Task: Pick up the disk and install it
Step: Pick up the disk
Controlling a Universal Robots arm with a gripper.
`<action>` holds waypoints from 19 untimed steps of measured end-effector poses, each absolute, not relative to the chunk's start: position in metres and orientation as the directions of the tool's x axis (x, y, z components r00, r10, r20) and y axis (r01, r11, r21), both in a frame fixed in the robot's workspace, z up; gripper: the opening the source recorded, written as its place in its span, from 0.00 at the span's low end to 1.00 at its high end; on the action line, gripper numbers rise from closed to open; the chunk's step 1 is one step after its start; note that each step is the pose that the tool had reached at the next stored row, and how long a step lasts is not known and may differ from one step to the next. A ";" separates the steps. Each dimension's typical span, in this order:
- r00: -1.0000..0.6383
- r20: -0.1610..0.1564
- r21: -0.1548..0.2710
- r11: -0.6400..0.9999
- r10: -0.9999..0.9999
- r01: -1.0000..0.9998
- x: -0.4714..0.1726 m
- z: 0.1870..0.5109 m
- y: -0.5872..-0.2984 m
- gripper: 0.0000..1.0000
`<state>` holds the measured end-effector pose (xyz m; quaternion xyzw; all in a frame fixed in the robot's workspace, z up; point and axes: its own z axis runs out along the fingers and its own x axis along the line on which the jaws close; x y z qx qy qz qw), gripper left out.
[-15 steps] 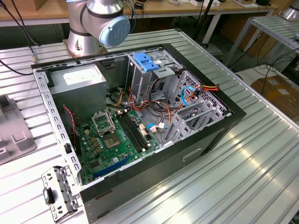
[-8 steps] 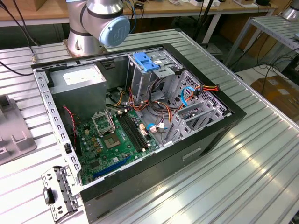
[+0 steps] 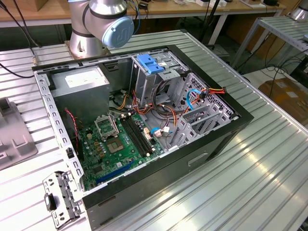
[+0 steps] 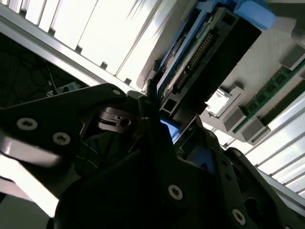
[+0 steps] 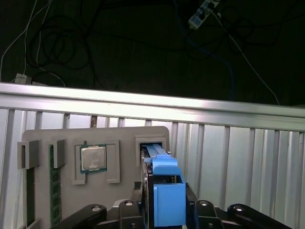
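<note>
While in tray [image 5: 43, 138], disk [image 5: 165, 171] prob. clamped by gripper [image 5: 166, 207].

**Tally at the bench**

One open computer case [image 3: 192, 161], folks: one motherboard [image 3: 115, 147], one power-supply box [image 3: 82, 79], one blue latch [image 3: 150, 64]. One loose bracket [image 3: 58, 199] outside. One grey tray [image 5: 47, 136]: one processor chip [image 5: 93, 158], one disk [image 5: 167, 191].

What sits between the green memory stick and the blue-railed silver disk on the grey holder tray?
A square silver processor chip, seated in its own recess, as seen in the first wrist view.
</note>
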<state>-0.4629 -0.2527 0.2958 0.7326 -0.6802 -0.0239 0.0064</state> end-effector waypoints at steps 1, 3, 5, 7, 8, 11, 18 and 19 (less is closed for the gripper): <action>0.073 -0.026 0.042 -0.075 -0.997 -0.996 -0.463 0.296 -0.253 0.37; 0.074 -0.027 0.042 -0.075 -0.997 -0.996 -0.463 0.296 -0.253 0.37; 0.073 -0.027 0.042 -0.075 -0.997 -0.996 -0.463 0.296 -0.253 0.37; 0.074 -0.027 0.042 -0.075 -0.997 -0.996 -0.463 0.296 -0.253 0.37; 0.073 -0.027 0.042 -0.075 -0.997 -0.996 -0.463 0.296 -0.253 0.37; 0.073 -0.027 0.042 -0.075 -0.997 -0.996 -0.463 0.296 -0.253 0.37; 0.073 -0.027 0.041 -0.075 -0.997 -0.996 -0.463 0.296 -0.253 0.37; 0.073 -0.027 0.042 -0.075 -0.997 -0.996 -0.463 0.297 -0.253 0.37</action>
